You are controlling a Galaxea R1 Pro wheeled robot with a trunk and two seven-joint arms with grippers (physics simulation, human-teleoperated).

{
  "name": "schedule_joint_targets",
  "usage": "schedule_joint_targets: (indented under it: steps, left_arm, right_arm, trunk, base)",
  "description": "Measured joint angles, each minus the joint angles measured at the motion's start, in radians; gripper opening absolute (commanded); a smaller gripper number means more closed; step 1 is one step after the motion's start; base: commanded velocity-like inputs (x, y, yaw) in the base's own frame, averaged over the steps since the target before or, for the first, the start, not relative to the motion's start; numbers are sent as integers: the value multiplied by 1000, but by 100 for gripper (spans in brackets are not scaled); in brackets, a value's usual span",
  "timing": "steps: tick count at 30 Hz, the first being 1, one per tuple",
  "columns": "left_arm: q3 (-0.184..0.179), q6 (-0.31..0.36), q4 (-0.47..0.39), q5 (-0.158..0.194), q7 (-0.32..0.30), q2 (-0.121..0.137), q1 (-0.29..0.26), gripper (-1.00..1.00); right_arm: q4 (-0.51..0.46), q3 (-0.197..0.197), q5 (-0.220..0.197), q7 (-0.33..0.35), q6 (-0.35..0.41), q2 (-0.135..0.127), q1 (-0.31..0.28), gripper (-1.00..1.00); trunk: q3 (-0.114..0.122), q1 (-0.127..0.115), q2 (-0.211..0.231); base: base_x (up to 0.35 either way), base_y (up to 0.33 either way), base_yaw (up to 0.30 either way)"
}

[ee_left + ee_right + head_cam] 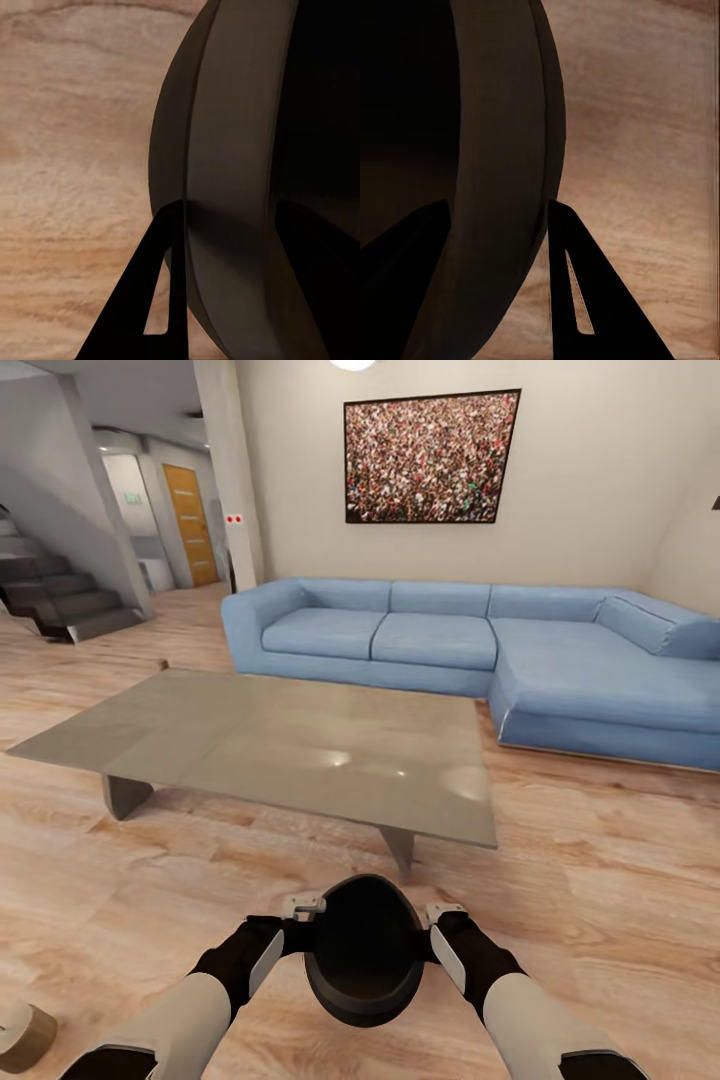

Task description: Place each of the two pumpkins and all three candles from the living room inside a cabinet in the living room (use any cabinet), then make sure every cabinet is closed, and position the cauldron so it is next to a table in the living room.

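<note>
Black cauldron (pixel 364 950) held up over the wood floor (pixel 620 880), low in the head view, gripped from both sides. Left end effector (pixel 303 920) clamped on the pot's left rim; right end effector (pixel 440 923) clamped on its right rim. Mouth of the pot turned toward the camera, dark inside.

In the left wrist view: cauldron wall (pixel 232 187) close up, one dark finger (pixel 154 300) pressed against the outside of the rim, the other inside the pot in shadow. Floor planks (pixel 67 150) behind.

In the right wrist view: same arrangement, one finger (pixel 577 300) lying against the outer wall of the cauldron (pixel 499 172), the other a dark shape inside the bowl. Floor (pixel 637 127) beyond.

Ahead of the cauldron, near but apart from it: a low grey coffee table (pixel 280 740) with a flat, bare-looking top and angled legs. Behind that, a light blue corner sofa (pixel 470 650) against the wall, with a large framed picture (pixel 432 457) hung above. Stairs (pixel 60 595) and an orange door (pixel 191 525) far off at the left. Small tan cylinder, apparently a candle (pixel 22 1032), on the floor at the lower left edge, partly cut off by the frame.
</note>
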Motion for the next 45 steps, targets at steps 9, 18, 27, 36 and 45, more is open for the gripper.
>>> schedule_joint_targets:
  steps: [9, 18, 27, 36, 45]
  left_arm:
    - [0, 0, 0, 0, 2, -1, 0, -100]
    - [0, 0, 0, 0, 5, -3, 0, -100]
    - [1, 0, 0, 0, 5, -3, 0, -100]
    - [1, 1, 0, -1, 5, -3, 0, -100]
    - [0, 1, 0, 0, 6, -3, 0, -100]
  right_arm:
    - [0, 0, 0, 2, 0, -1, 0, -100]
    - [0, 0, 0, 6, 0, -4, 0, -100]
    - [0, 1, 0, 6, 0, -4, 0, -100]
    - [1, 0, 1, 7, 0, -4, 0, -100]
    - [1, 0, 1, 7, 0, -4, 0, -100]
  trunk:
    - [7, 0, 0]
    - [14, 0, 0]
    - [14, 0, 0]
    - [8, 8, -14]
    - [-21, 39, -70]
  base:
    - [3, 0, -267]
    - [76, 0, -198]
    - [86, 0, -16]
    - [5, 0, -1]
    - [0, 0, 0]
